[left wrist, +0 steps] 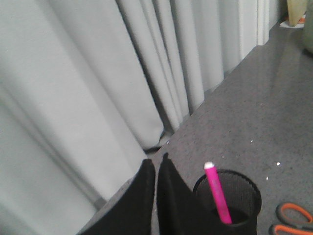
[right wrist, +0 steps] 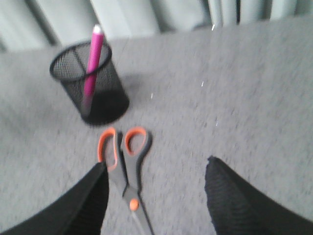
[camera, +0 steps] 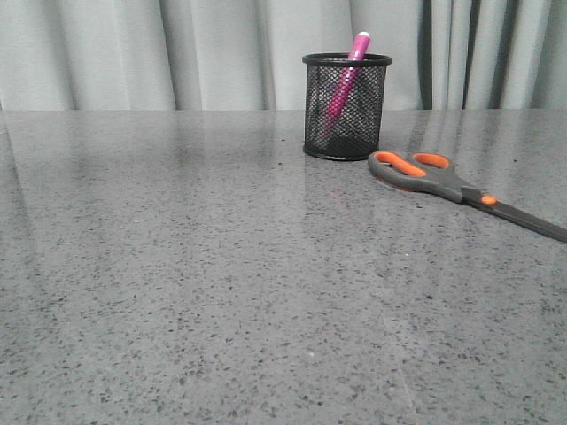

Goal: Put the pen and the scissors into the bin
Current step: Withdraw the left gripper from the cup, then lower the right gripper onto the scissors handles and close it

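Observation:
The magenta pen [camera: 344,82] stands tilted inside the black mesh bin [camera: 346,106], its white end above the rim. The scissors [camera: 443,179] lie flat on the table right of the bin, handles toward it, blades pointing right. In the left wrist view my left gripper [left wrist: 155,164] is shut and empty, above and beside the bin [left wrist: 234,196] with the pen [left wrist: 217,193] in it. In the right wrist view my right gripper [right wrist: 156,166] is open above the scissors [right wrist: 124,166], whose pivot lies near one finger [right wrist: 93,196]; the bin [right wrist: 90,83] stands beyond. Neither gripper shows in the front view.
The grey speckled table [camera: 195,283] runs back to a pale curtain [camera: 177,53]. A pale green object [left wrist: 308,29] and a yellowish one [left wrist: 296,12] stand far off at the table's edge in the left wrist view.

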Controlling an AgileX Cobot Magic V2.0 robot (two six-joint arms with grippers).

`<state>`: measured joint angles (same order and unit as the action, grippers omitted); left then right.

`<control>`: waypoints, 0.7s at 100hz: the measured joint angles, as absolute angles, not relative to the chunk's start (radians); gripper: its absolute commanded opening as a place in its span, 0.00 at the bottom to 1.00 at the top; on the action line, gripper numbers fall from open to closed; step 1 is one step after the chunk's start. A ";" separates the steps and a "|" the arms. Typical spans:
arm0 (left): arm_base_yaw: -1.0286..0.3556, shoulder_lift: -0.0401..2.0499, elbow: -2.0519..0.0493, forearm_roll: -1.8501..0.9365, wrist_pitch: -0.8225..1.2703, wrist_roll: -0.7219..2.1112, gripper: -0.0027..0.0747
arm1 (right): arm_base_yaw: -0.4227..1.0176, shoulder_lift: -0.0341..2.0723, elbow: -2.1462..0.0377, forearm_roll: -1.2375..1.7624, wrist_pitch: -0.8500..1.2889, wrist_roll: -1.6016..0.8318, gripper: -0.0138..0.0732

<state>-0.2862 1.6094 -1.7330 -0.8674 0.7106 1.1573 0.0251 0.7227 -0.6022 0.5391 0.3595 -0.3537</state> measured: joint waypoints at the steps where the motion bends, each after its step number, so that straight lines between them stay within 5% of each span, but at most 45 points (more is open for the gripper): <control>1: -0.284 1.595 -1.726 -0.864 0.711 1.154 0.01 | 0.025 0.723 -0.602 0.542 0.355 -0.354 0.61; 36: -0.202 1.152 -1.150 -0.877 0.415 1.096 0.01 | 0.051 0.807 -0.640 0.551 0.496 -0.515 0.61; 70: -0.137 0.902 -0.791 -0.946 0.319 1.093 0.01 | 0.119 1.140 -0.905 0.527 0.733 -0.597 0.61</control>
<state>-0.1365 0.9022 -0.7915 -0.9460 0.3190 1.0930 0.1192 1.1397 -0.9052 0.5275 0.7328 -0.5973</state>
